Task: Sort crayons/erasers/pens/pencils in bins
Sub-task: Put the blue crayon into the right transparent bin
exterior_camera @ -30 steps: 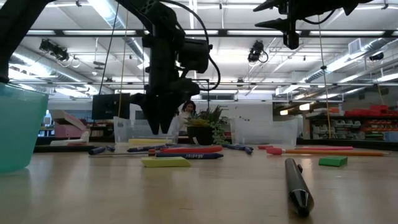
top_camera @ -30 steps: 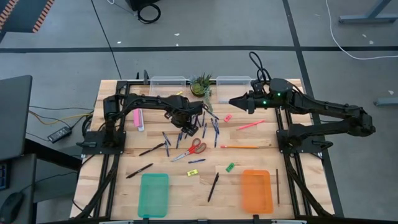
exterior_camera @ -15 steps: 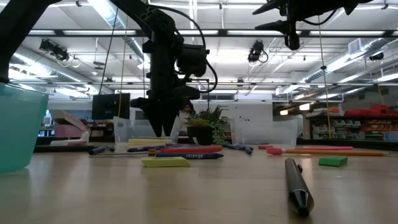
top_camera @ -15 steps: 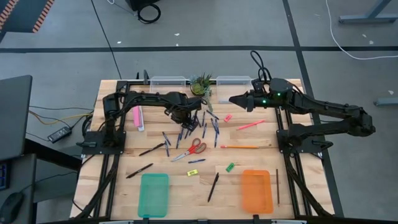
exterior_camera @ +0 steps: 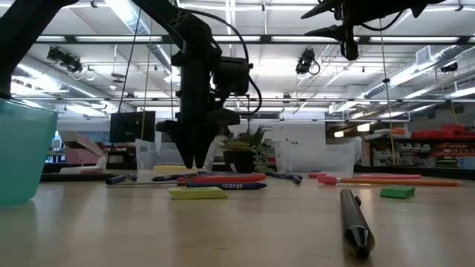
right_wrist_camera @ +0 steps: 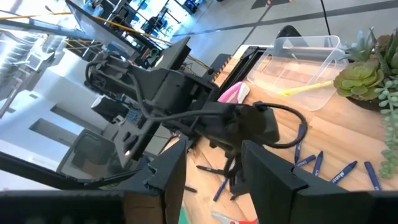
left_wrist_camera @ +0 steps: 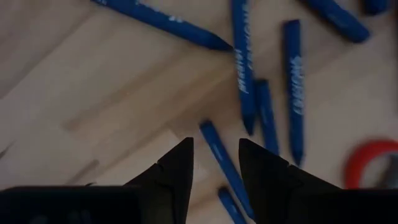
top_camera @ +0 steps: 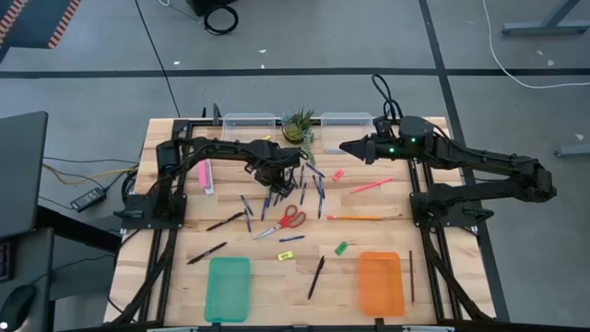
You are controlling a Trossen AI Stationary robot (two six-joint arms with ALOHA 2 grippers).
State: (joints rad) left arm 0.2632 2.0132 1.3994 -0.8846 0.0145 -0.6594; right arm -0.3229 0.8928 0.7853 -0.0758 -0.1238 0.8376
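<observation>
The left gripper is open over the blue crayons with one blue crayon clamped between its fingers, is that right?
Not quite. The left gripper is open over the blue crayons, but nothing is clamped: the left wrist view shows the crayon between its fingers lying flat on the table below them.

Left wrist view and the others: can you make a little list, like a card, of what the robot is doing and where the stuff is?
left pincer: open, empty, hanging just above the blue crayons
right pincer: open, empty, raised near the table's back edge
scissors: red handles, just in front of the crayons
teal tray: front left, nothing in it
orange tray: front right, nothing in it
clear tubs: back edge, either side of the plant
</observation>
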